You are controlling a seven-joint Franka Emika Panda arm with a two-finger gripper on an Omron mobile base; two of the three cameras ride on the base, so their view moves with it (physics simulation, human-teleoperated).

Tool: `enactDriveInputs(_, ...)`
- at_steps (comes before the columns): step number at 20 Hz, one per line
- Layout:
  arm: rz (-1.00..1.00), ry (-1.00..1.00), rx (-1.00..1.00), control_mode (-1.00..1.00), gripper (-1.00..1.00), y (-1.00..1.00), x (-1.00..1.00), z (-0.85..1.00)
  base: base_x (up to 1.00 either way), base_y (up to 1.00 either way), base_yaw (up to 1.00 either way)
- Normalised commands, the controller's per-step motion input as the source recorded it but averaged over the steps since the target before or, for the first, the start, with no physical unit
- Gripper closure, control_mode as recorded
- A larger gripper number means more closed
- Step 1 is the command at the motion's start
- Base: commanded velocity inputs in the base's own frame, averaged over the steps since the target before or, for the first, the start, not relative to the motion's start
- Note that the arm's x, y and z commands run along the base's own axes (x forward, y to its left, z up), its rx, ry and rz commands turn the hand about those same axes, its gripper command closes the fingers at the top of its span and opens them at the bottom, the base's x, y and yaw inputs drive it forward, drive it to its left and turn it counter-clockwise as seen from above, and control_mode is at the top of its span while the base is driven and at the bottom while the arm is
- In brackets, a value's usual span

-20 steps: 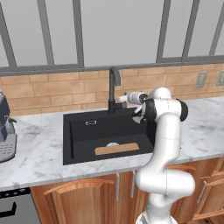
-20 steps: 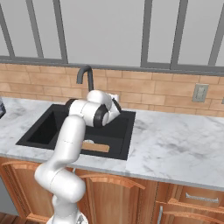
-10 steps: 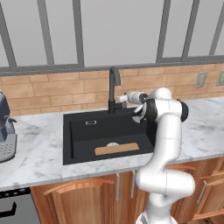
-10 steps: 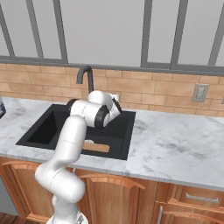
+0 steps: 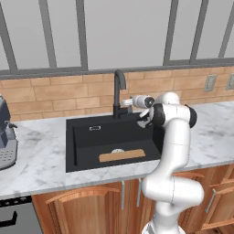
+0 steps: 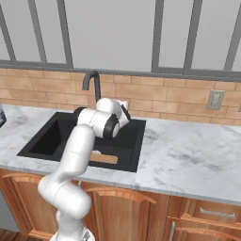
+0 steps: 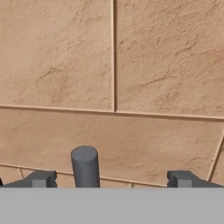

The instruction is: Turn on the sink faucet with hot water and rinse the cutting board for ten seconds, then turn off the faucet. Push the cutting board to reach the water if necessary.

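Left base view, centre of frame: the sink faucet (image 5: 118, 91) stands black and upright at the back rim of the sink (image 5: 82, 137), its spout curving toward the right of the frame over the basin. The gripper (image 5: 128, 103) sits just right of the faucet's base, at the end of the white arm that rises from the lower right and bends back toward the wall. Hand view: the two dark fingertips (image 7: 40, 179) stand wide apart at the bottom corners, nothing clamped between them; a short dark grey cylinder, the faucet's lever (image 7: 85, 166), rises between them, closer to the left tip and apart from both. Behind it, tan brick backsplash (image 7: 153, 65) across the upper frame. Whether the tips touch the faucet body cannot be told from the base views. The cutting board (image 5: 122, 155) lies flat on the basin floor, lower centre of the sink, near its front wall, long side running left to right; the round drain (image 5: 117, 151) shows just behind its left half. In the right base view the board (image 6: 104, 158) is partly hidden by the arm, at the basin's lower right. A grey appliance (image 5: 5, 137) stands on the marble counter (image 5: 36, 160) at the left edge.
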Motion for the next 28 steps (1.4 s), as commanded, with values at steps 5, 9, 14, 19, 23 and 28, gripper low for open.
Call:
enactDriveInputs(5, 0.0, 0.0, 0.0, -1.0, -1.0, 0.0, 0.08, 0.0, 0.0, 0.0, 0.0)
enactDriveInputs(9, 0.0, 0.0, 0.0, -1.0, -1.0, 0.0, 0.08, 0.0, 0.0, 0.0, 0.0)
enactDriveInputs(14, 0.0, 0.0, 0.0, -1.0, -1.0, 0.0, 0.03, 0.0, 0.0, 0.0, 0.0)
enactDriveInputs(19, 0.0, 0.0, 0.0, -1.0, -1.0, -0.01, 0.0, 0.0, 0.0, 0.0, 0.0)
enactDriveInputs(23, 0.0, 0.0, 0.0, -1.0, -1.0, -0.09, 0.0, 0.0, 0.0, 0.0, 0.0)
enactDriveInputs(28, 0.0, 0.0, 0.0, -1.0, -1.0, -0.19, 0.0, 0.0, 0.0, 0.0, 0.0)
